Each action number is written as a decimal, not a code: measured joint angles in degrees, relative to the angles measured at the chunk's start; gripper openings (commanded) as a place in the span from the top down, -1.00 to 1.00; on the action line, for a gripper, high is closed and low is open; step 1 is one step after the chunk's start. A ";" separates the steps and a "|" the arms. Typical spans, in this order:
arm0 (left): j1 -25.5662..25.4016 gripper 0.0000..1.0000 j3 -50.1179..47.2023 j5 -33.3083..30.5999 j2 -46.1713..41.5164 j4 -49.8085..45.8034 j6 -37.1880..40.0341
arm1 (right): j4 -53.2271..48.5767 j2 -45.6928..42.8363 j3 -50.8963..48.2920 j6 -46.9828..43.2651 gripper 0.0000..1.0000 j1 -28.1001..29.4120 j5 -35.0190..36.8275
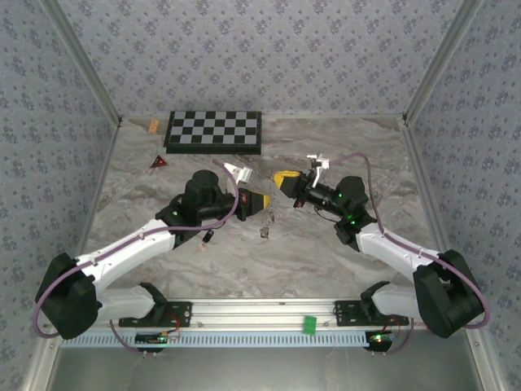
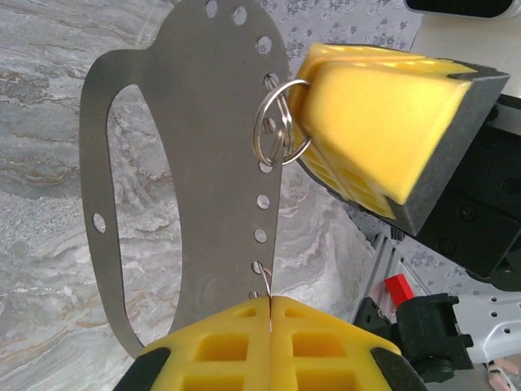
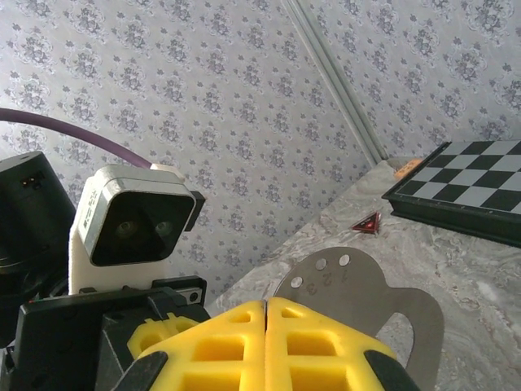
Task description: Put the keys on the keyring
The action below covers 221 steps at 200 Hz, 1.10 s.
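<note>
Both arms meet mid-worktop (image 1: 326, 252), tips nearly touching, so the threading can be done in the air.

Right end effector (image 2: 383, 122): pads clenched, keyring (image 2: 281, 122) caught at its tip and apparently pinched there. The ring is presented face-on toward the other arm, probably to keep its coil reachable.

Left end effector (image 2: 269, 334): pads clenched, with 1 thin metal sliver leaving the seam. Cannot tell what it is.

A flat grey plate (image 2: 203, 163) with a row of holes stands between them. The ring overlaps its holed edge; whether it passes through a hole is unclear.

1 likely key (image 1: 264, 233) lies on the worktop just below the tips, not yet on the ring. The 2nd key is not made out.
</note>
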 measured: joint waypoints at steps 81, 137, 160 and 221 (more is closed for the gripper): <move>1.62 0.03 -0.81 -4.72 -1.25 -4.24 3.10 | -10.54 3.19 -1.90 -1.09 1.00 0.04 6.38; 2.38 -0.04 -1.75 -5.99 -2.12 -5.18 3.78 | -13.18 19.54 0.72 2.95 1.00 -0.02 7.39; 2.38 -0.05 -2.62 -6.01 -2.51 -5.44 3.93 | -14.56 26.16 5.38 4.42 0.92 0.00 7.19; 3.87 -0.07 -4.63 -6.25 -4.72 -6.47 4.28 | -18.73 30.47 9.40 5.66 0.24 0.11 7.50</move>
